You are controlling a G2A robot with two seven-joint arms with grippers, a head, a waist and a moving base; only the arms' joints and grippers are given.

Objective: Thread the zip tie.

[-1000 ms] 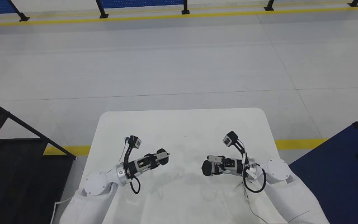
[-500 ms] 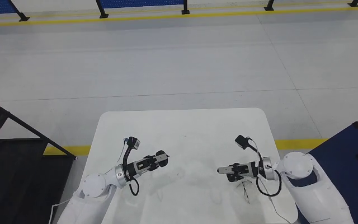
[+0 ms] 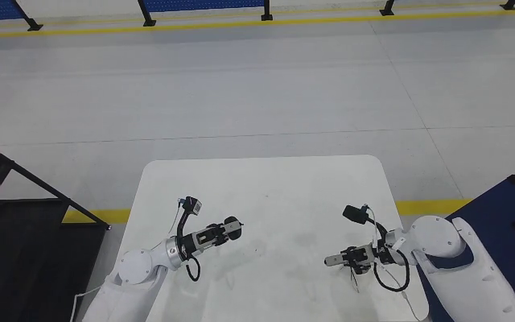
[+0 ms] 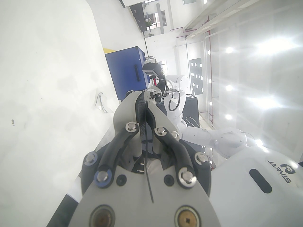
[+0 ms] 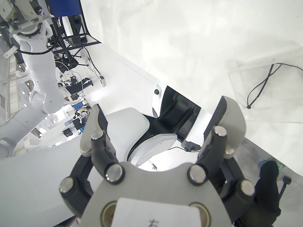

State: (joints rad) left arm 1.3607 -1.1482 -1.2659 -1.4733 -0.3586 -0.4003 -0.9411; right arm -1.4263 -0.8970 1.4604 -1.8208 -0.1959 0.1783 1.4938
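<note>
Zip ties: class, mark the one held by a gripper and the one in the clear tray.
Held zip tie (image 4: 148,178), left wrist view, on its thin black strip.
Tray zip tie (image 5: 247,107), right wrist view, on its head.

Open bench (image 3: 265,185) runs between the left gripper (image 3: 236,225), clamping a zip tie (image 4: 145,152), and the right gripper (image 3: 329,261). A clear tray (image 5: 279,109) sits on the near right, just beside the right gripper.

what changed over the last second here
The right gripper pulled back from the middle of the table toward the table's right side and near edge. It is now beside the clear tray, with its fingers open. The left gripper stayed where it was, shut on the thin black zip tie.
</note>
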